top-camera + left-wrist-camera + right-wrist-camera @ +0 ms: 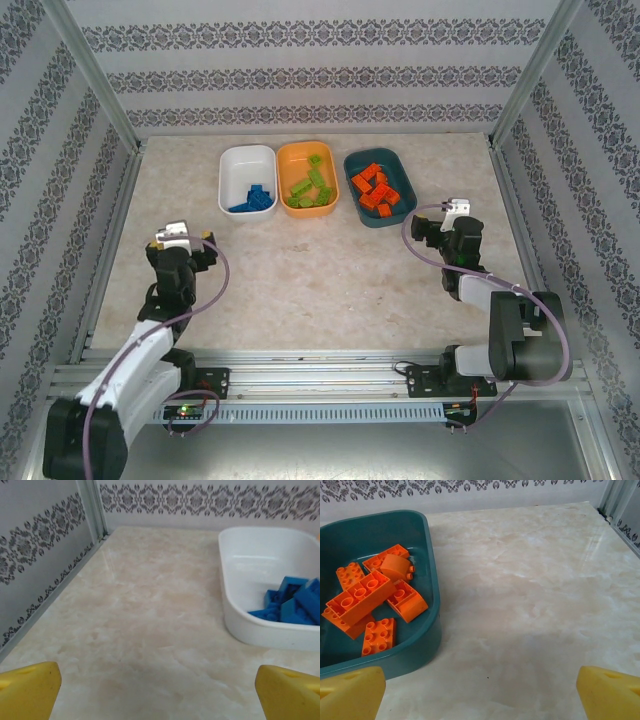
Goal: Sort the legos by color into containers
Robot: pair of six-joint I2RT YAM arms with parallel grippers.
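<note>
Three containers stand in a row at the back of the table. The white tub [245, 165] [235, 615] holds several blue legos [253, 199] [295, 602]. Green legos [312, 187] lie in the orange tub [295, 158]. Orange legos [375, 188] [362, 597] fill the dark teal tub [396, 162] [431, 555]. My left gripper [203, 247] [157, 692] hangs open over bare table, near and left of the white tub. To the right of the teal tub my right gripper [428, 226] [480, 692] is open too, with nothing between its yellow fingertips [607, 692].
Patterned walls and metal frame posts [95, 75] close in the table on the left, back and right. The marble tabletop [320, 280] lies bare between the two arms and in front of the tubs. No loose brick shows on it.
</note>
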